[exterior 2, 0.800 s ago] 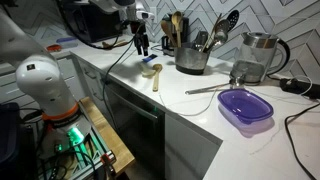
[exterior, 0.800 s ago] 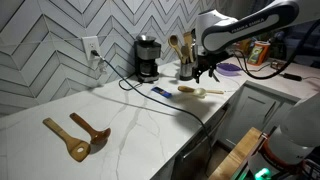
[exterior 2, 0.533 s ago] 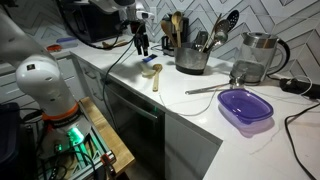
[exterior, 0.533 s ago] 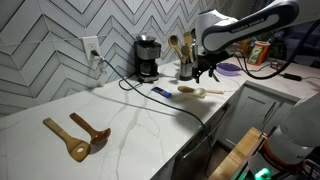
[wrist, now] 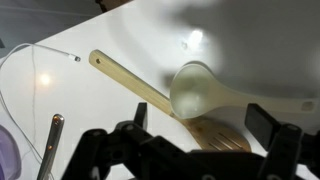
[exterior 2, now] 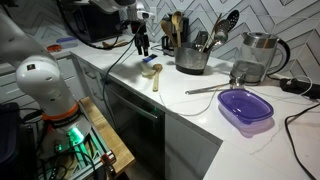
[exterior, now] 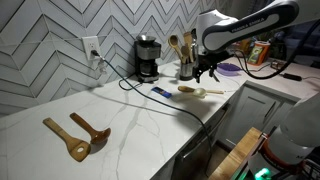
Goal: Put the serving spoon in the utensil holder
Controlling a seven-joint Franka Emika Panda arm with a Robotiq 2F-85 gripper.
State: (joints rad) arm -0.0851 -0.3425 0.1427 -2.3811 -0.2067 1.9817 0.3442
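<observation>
A cream serving spoon (wrist: 200, 90) lies on the white counter across a wooden slotted spoon (wrist: 222, 136). Both show in both exterior views, the serving spoon (exterior: 190, 90) (exterior 2: 147, 69) with the wooden one (exterior 2: 157, 78) beside it. My gripper (wrist: 200, 122) (exterior: 206, 70) (exterior 2: 142, 43) hangs open and empty well above them. The utensil holder (exterior: 186, 72) (exterior 2: 191, 60), a dark grey pot holding several utensils, stands close behind.
A black coffee maker (exterior: 147, 58) stands by the wall with its cable (exterior: 170, 103) across the counter. A kettle (exterior 2: 257, 56), a purple bowl (exterior 2: 245, 106) and a metal utensil (exterior 2: 210, 88) (wrist: 50, 145) lie nearby. Two wooden utensils (exterior: 76, 136) lie further along the counter.
</observation>
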